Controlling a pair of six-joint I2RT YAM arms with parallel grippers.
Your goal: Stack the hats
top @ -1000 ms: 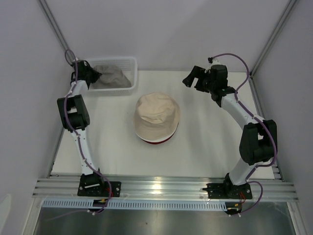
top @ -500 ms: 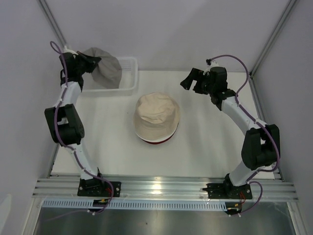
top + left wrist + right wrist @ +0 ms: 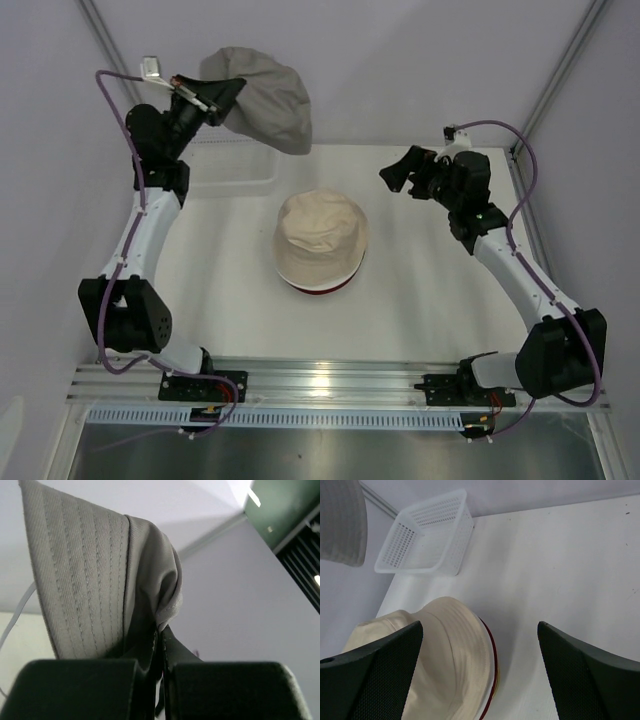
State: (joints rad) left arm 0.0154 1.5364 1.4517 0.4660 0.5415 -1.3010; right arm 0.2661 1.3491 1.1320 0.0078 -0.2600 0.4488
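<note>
A cream hat is blocking the centre of the desk. A white basket is filling the back-left corner, with a grey hat hanging in the air near it.

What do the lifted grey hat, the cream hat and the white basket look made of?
Grey hat: matte woven twill, probably cotton; diagonal weave, stitched brim rows, limp folds. Cream hat: likely similar soft matte fabric, stitching rings visible. Basket: white plastic, faintly translucent, moulded mesh walls.

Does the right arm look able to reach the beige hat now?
Probably yes: the open right end effector hangs right of the beige hat with nothing between; the grey hat is held high, far left.
</note>
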